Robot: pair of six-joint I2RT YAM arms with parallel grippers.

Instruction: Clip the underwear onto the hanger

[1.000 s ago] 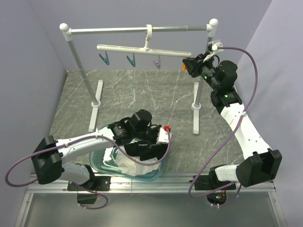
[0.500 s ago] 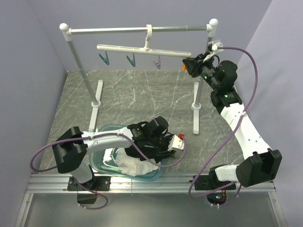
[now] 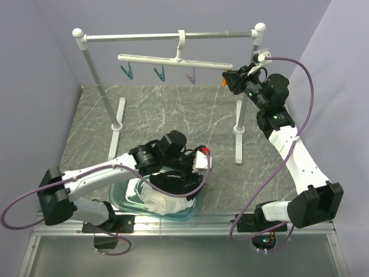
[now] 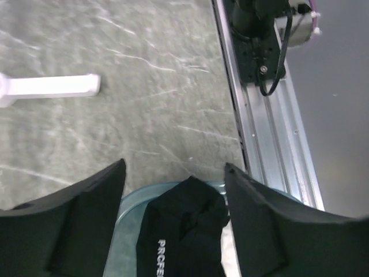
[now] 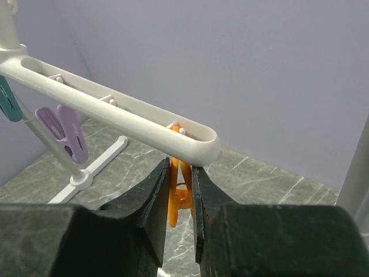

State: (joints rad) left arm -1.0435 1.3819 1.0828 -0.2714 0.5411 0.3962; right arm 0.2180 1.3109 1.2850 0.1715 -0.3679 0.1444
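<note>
The underwear (image 4: 181, 225) lies crumpled in a teal basin (image 3: 123, 203), directly below and between the two fingers of the left claw (image 4: 174, 167), with pale lettering on its band facing up. That claw is released: its fingers (image 4: 86, 219) are spread wide to either side of the fabric and none of it is pinched, though I cannot tell whether the tips touch the cloth lower down. A white cloth (image 3: 158, 200) shares the basin, under and just beside the same claw, so the dark garment has to be singled out from it. Well apart, across the table (image 3: 173, 115) and high up, the right claw (image 5: 180, 167) is clenched on the orange peg (image 5: 180, 199), which hangs from the end of the hanger (image 5: 115, 109) just above its fingertips. The hanger's hook sits on the bar of the rack (image 3: 173, 36). Whether the peg's mouth is squeezed wide enough to take fabric is not clear from the wrist view. By my reading the step in hand is the pick-up: one arm readies the peg while the other reaches for the garment. The next move calls for the left claw to drop straight onto the black fabric, close on an edge or the band without catching the white cloth, lift it clear of the basin, and carry that edge up into the orange peg.
</note>
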